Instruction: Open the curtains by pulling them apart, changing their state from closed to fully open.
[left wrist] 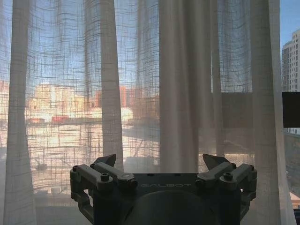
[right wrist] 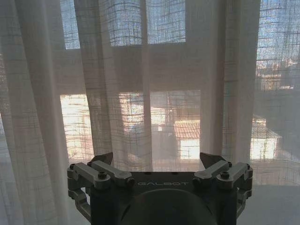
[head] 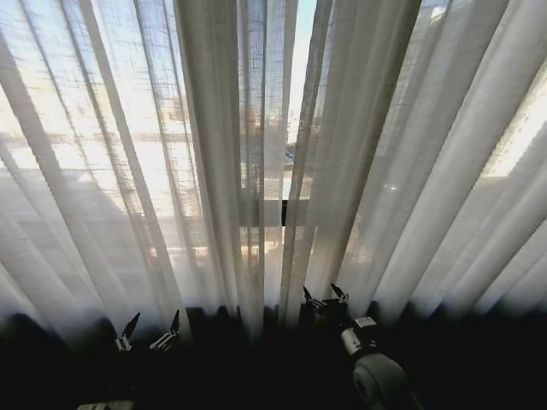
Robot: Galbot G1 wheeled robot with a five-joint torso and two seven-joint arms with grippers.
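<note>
The right gripper [head: 326, 296] rises from the dark lower edge with its fingers spread wide, holding nothing, just before the narrow gap between the curtains [head: 214, 171]. The left gripper [head: 152, 330] sits farther to the left, also spread wide and empty, facing the left panel. The sheer pleated panels hang nearly closed across the window, a thin slit between them.

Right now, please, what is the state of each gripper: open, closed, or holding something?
Left gripper: jaws open, holding nothing, before the left sheer white-cream pleated curtain panel.
Right gripper: jaws open, holding nothing, low by the right sheer panel.
</note>
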